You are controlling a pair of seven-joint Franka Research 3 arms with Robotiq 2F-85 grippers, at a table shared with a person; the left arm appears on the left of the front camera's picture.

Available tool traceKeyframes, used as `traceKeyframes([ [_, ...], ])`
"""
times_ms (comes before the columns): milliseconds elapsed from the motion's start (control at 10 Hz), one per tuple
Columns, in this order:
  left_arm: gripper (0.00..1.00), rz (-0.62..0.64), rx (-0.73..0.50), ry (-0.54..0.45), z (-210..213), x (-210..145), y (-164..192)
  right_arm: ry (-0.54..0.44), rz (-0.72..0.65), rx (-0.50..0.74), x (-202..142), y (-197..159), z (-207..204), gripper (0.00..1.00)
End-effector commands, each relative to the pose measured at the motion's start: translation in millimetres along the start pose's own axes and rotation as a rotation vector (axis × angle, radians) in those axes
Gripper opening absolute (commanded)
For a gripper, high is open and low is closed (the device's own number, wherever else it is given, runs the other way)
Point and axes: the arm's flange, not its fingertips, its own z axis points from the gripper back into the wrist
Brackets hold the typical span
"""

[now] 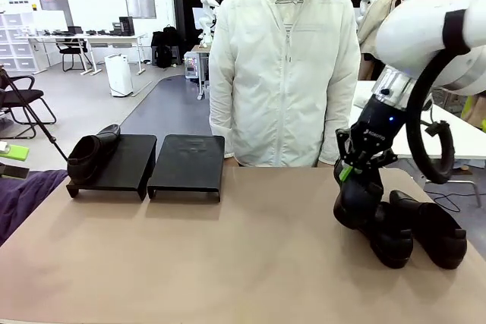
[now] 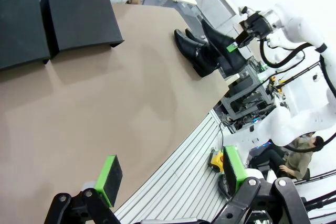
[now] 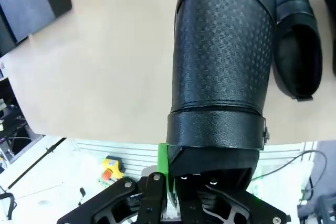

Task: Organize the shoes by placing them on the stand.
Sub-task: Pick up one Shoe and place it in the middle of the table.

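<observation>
One shoe on left stand; apparently three shoes clustered right.

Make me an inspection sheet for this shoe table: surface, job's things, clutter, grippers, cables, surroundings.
Surface: tan table, flat, no spills seen.
Job's things: left stand carries one shoe; right stand carries none. At the table's right end are the held shoe and two loose shoes beside it.
Clutter: purple cloth at the table's left edge.
Grippers: left gripper open, at the table's edge; right gripper shut on the held shoe's opening rim.
Cables: black hose loops off the right arm.
Surroundings: person in a white jacket at the far side; chairs and desks behind.
</observation>
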Motion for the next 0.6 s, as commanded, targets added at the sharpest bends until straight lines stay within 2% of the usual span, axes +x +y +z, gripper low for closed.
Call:
traceKeyframes([
  [0, 1.00, 0.006, -0.015, -0.013, 0, 1, -3, -0.018, -0.004, -0.035, 23, 8, -21, 0.00],
  [200, 1.00, 0.006, -0.015, -0.013, 0, 1, -3, 0.006, -0.002, -0.011, 9, 2, -17, 0.00],
  [300, 1.00, 0.006, -0.015, -0.013, 0, 1, -3, -0.002, 0.099, -0.080, -4, 34, -41, 0.00],
  [500, 1.00, 0.006, -0.015, -0.013, 0, 1, -3, 0.015, 0.275, -0.131, -30, 87, -77, 0.00],
])
